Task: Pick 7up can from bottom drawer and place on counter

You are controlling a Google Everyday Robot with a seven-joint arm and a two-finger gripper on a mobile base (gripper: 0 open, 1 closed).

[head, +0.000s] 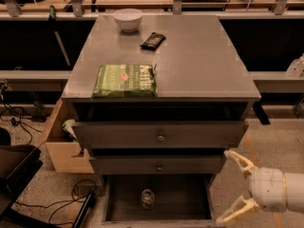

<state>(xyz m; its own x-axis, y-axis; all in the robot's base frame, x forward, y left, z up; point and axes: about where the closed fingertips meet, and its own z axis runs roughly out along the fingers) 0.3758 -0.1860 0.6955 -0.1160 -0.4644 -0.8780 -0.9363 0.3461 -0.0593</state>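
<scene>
The 7up can point(147, 198) stands upright in the open bottom drawer point(190, 198), left of its middle, seen from above with its silvery top showing. The counter point(199, 61) is the grey metal cabinet top above. My gripper point(227, 186) is at the lower right, just off the drawer's right front corner. Its two pale fingers point(240, 161) are spread wide apart and hold nothing. It is well to the right of the can and apart from it.
On the counter lie a green chip bag point(125, 80) at the front left, a dark snack packet point(153, 40) and a white bowl point(128, 19) at the back. Two knobbed drawers point(160, 137) stick out above the bottom drawer. A wooden box point(61, 146) and cables sit at the left.
</scene>
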